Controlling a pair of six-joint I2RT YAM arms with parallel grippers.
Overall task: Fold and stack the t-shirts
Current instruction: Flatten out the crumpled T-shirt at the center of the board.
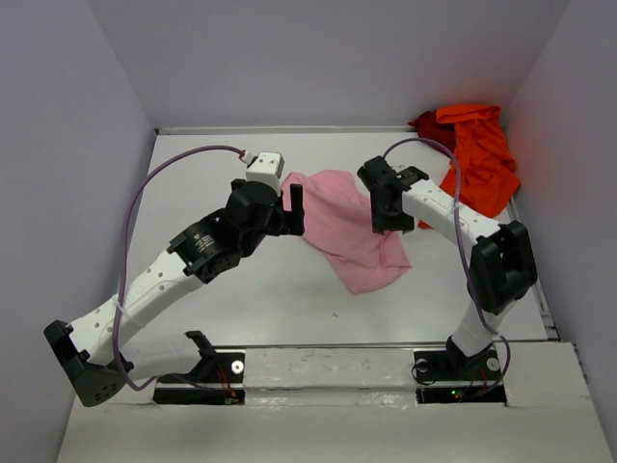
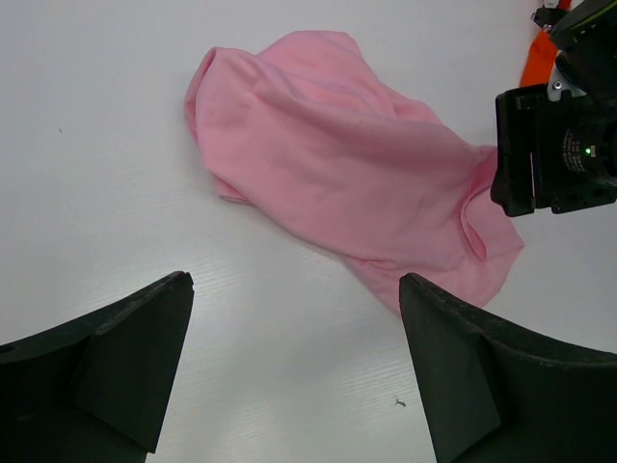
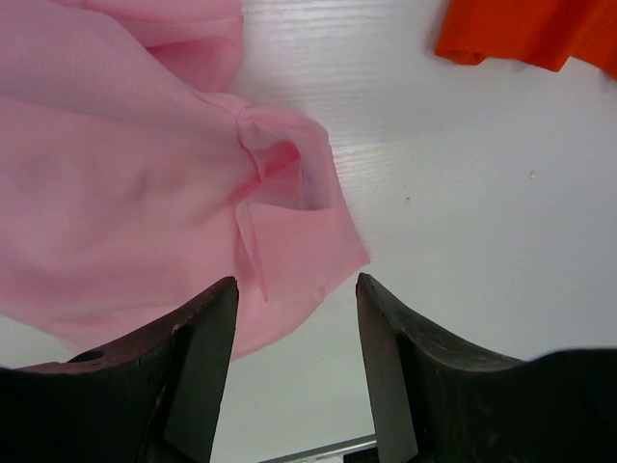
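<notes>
A crumpled pink t-shirt [image 1: 342,230] lies in the middle of the white table [image 1: 212,174]. My left gripper [image 1: 291,210] is open and empty, just left of it; in the left wrist view [image 2: 296,285] it hovers over bare table near the shirt [image 2: 357,183]. My right gripper [image 1: 386,218] is open and empty at the shirt's right edge; in the right wrist view [image 3: 296,285] a folded corner of the shirt [image 3: 125,174] lies between and ahead of its jaws. An orange t-shirt [image 1: 482,154] lies bunched at the back right corner.
A dark red garment [image 1: 424,123] lies partly under the orange one [image 3: 530,29]. Grey walls enclose the table on three sides. The right gripper's body [image 2: 554,154] shows in the left wrist view, past the pink shirt.
</notes>
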